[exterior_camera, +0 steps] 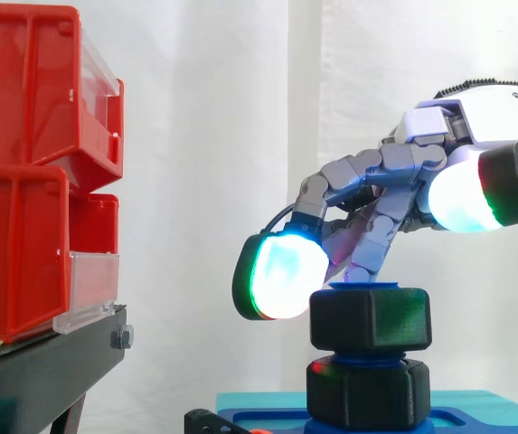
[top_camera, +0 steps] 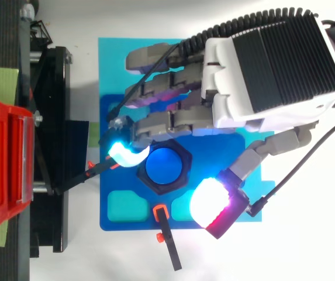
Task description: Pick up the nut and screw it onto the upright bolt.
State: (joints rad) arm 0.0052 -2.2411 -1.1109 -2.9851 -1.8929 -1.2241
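Observation:
A black hexagonal nut (exterior_camera: 370,318) (top_camera: 182,157) sits on top of the upright blue bolt (top_camera: 163,165), whose tip (exterior_camera: 367,287) shows just above it. Below it on the bolt is a second black hex collar (exterior_camera: 367,394). My hand (exterior_camera: 489,113) (top_camera: 272,64) hovers over the bolt from the right. Its bent fingers reach down past the bolt top. One glowing fingertip (exterior_camera: 281,276) (top_camera: 126,154) rests against the nut's left edge. The thumb pad (exterior_camera: 462,199) (top_camera: 210,202) is held up and away from the nut, touching nothing.
The bolt stands in a blue fixture plate (top_camera: 114,216) (exterior_camera: 475,409) on a lighter blue mat (top_camera: 110,58). Two black clamps with orange tips (top_camera: 166,237) (top_camera: 79,178) grip the plate. Red bins (exterior_camera: 23,181) (top_camera: 3,170) on a black stand (exterior_camera: 42,371) lie to the left.

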